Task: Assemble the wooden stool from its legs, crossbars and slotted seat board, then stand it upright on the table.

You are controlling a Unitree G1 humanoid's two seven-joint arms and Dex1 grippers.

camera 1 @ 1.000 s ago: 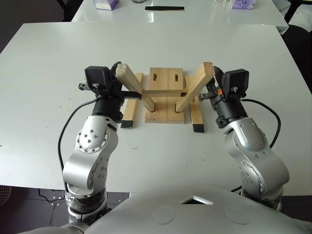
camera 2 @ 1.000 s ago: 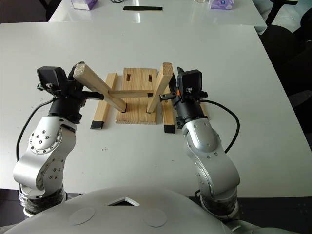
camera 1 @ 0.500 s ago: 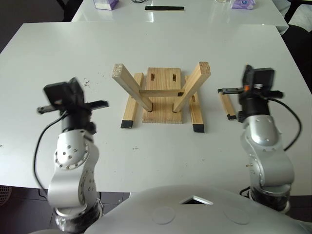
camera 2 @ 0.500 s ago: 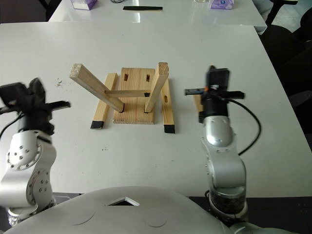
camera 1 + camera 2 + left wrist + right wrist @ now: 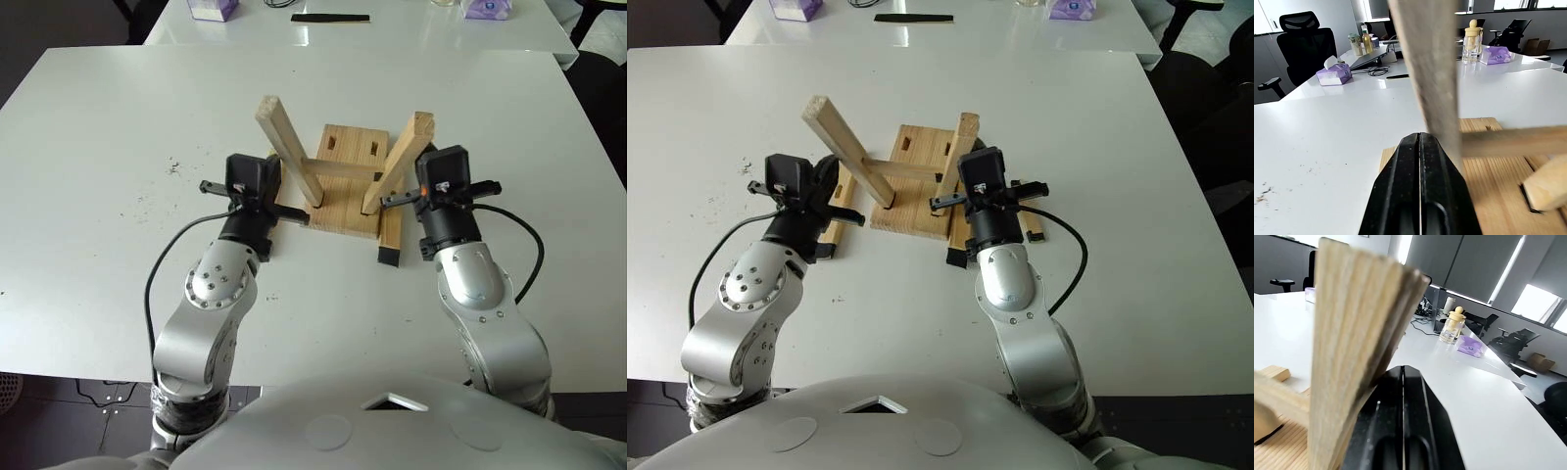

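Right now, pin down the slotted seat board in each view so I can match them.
Left eye view: seat board flat on the table, under the crossbar.
Right eye view: seat board, same spot.
Left wrist view: seat board beneath the crossbar.
Right wrist view: seat board beneath the crossbar, beside the near leg.
Shared landmark: the crossbar.

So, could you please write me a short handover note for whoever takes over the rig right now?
Left gripper: shut, empty, beside the middle of the left slanted wooden leg.
Right gripper: shut, empty, beside the right slanted wooden leg.
Things: the light wooden slotted seat board lies flat on the white table. Both slanted legs stand in it, with a thin wooden crossbar between them. A loose black-tipped wooden leg lies right of the board and another loose leg lies left of it.
Done: two legs and one crossbar fitted.
Left: fit the loose legs and any remaining crossbars, then stand the stool upright.
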